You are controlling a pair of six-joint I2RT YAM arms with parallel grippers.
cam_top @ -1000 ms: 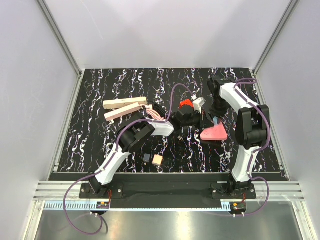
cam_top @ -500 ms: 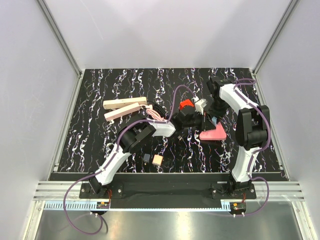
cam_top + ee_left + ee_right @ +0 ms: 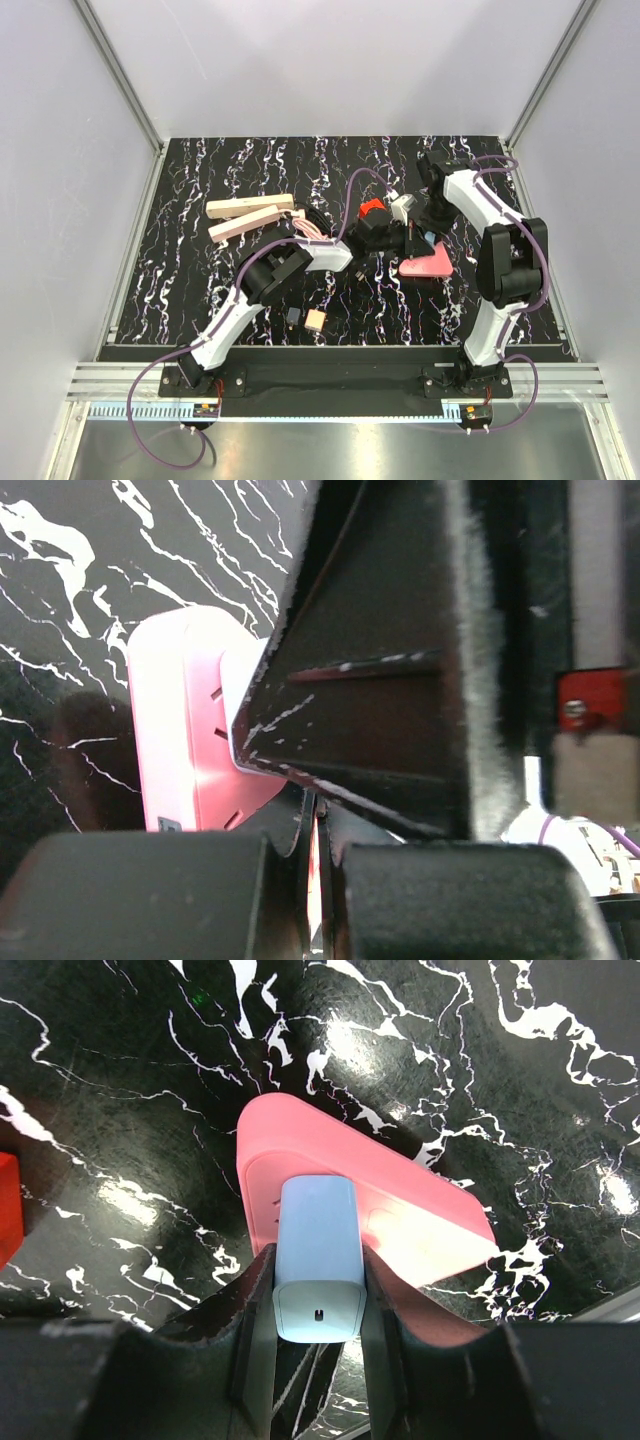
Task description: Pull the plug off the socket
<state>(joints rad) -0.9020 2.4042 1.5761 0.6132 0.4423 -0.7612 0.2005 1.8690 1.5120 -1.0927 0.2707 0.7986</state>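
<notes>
The plug (image 3: 318, 1260) is a pale blue charger block seated in a pink triangular socket block (image 3: 420, 1220) with slots on its face; I take this as the socket. My right gripper (image 3: 317, 1265) is shut on the plug, one finger on each side. In the top view the right gripper (image 3: 420, 238) is over the pink block (image 3: 428, 266) at centre right. My left gripper (image 3: 385, 245) reaches in from the left, jaws shut with only a thin pink-lit slit between them. The pink block (image 3: 185, 740) lies just ahead of it.
Two cream-beige bars (image 3: 250, 207) (image 3: 245, 226) lie at back left, with nothing plugged in. A red cube (image 3: 372, 208) sits just behind the grippers. A small cream cube (image 3: 315, 320) and a dark piece (image 3: 292, 315) lie near the front.
The right arm has shifted a little and the pink block with the plug has slid slightly left. The left gripper has edged right toward it.
</notes>
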